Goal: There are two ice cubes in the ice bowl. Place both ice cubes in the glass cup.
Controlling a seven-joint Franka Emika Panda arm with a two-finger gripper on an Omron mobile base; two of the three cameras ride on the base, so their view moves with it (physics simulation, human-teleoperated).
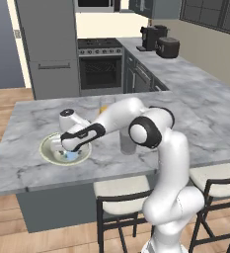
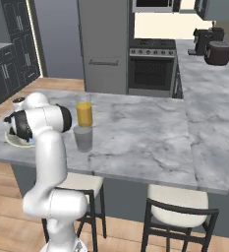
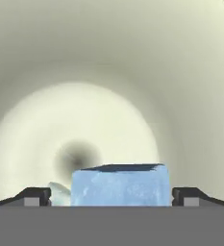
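The tool (image 3: 111,196) is down inside the wide, shallow, pale cream-green ice bowl (image 1: 48,154) on the grey marble worktop (image 1: 200,123), its jaws spread wide on either side of a light-blue translucent ice cube (image 3: 120,185) lying on the bowl's floor. The short greyish transparent glass cup (image 2: 83,138) stands on the worktop just in front of a taller glass of orange liquid (image 2: 84,111).

A tall glass of orange liquid (image 2: 84,114) is standing upright on the grey marble desk (image 2: 145,133). Two cushioned stools (image 2: 180,206) are sitting tucked under its near edge. A steel oven (image 1: 100,66), a fridge (image 1: 50,47) and dark appliances (image 1: 160,42) are lining the far wall.
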